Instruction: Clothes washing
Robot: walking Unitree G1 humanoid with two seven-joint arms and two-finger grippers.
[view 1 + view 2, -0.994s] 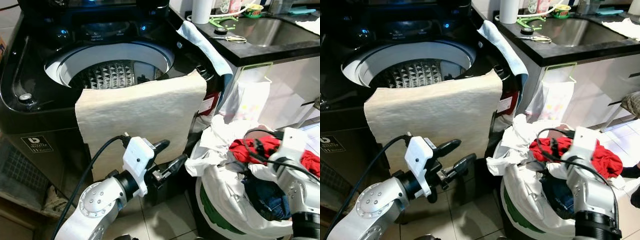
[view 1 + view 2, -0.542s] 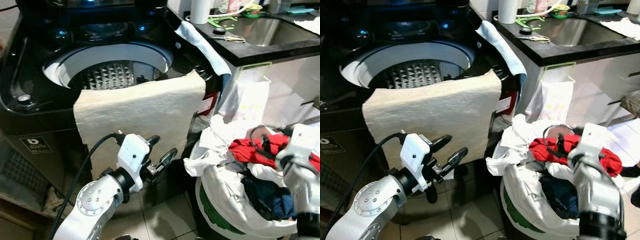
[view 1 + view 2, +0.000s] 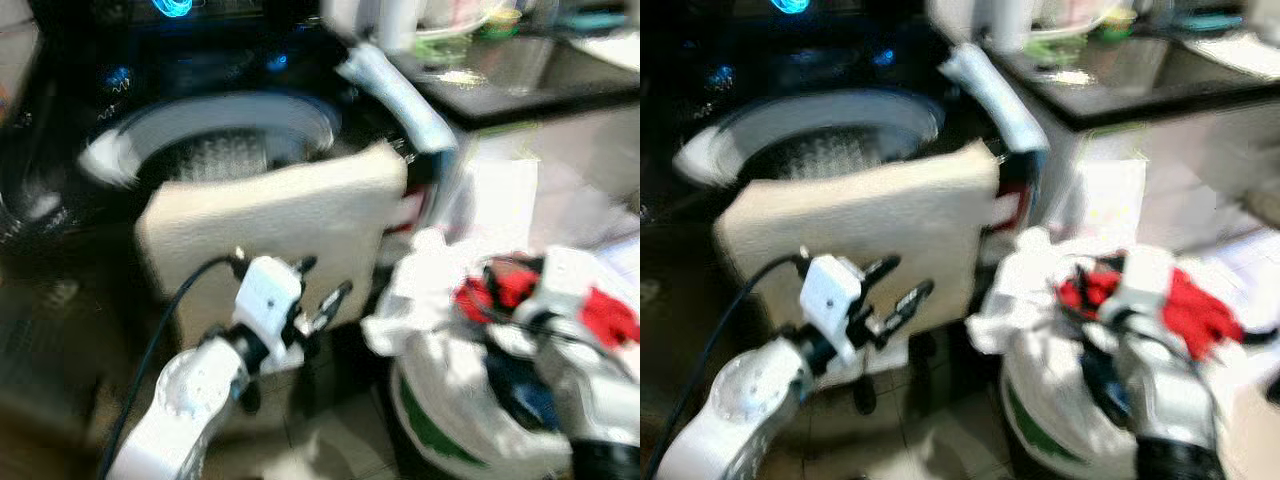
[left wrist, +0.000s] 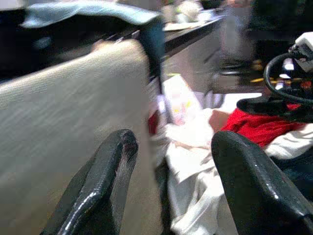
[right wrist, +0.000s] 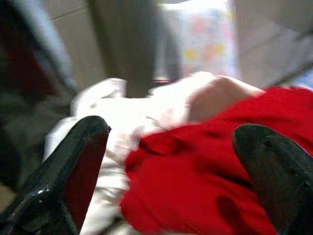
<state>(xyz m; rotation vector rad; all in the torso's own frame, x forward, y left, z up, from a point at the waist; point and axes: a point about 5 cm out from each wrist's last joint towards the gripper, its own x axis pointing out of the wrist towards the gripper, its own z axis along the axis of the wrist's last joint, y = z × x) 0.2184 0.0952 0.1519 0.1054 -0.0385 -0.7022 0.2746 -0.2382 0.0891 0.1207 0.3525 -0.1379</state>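
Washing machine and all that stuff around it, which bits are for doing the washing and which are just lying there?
For the washing: washing machine, cream towel, laundry bag, red garment, open left hand, open right hand.
Just lying about: countertop, sink.

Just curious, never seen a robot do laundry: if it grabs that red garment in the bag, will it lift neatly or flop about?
Probably flop: the red garment lies crumpled. It may drag neighbouring white cloth. Likely light; the open right gripper hovers above.

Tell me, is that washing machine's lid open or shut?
Open. The washing machine shows its round drum from above, uncovered, and a cream towel hangs over its front rim.
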